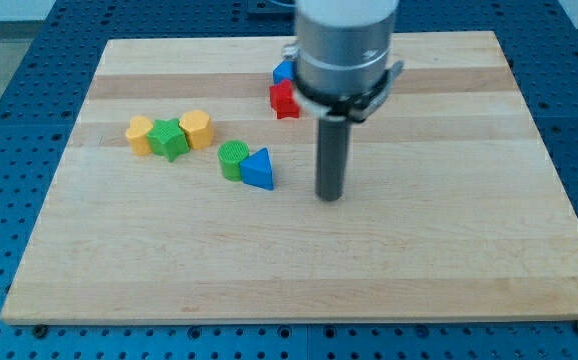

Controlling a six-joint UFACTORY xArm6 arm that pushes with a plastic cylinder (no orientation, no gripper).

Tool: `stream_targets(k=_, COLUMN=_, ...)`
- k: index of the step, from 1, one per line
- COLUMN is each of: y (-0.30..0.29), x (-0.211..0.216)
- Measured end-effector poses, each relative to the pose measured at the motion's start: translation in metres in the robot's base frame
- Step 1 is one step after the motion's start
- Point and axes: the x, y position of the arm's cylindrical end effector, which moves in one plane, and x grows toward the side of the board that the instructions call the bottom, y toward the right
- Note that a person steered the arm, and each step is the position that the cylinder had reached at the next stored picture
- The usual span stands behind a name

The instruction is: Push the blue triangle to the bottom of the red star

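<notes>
Arm housing (347,45) cut off by the view's top edge — upper part unseen. It covers the right side of the red block (285,100) and most of the blue block (283,72) behind it — shapes of both can't be confirmed.

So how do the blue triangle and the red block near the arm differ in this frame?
The blue triangle is in full view near the board's middle; the red block sits nearer the view's top, partly hidden by the arm.
The triangle touches a green cylinder; the red block adjoins another blue block.
My tip is to the right of the triangle and below the red block.
Both rest on the wooden board, untouched by my tip.
</notes>
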Motion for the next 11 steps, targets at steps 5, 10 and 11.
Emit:
stream_targets(k=5, y=-0.067, x=-0.064)
stream_targets(k=10, y=-0.051, x=-0.062)
stream_targets(k=11, y=-0.03, x=-0.058)
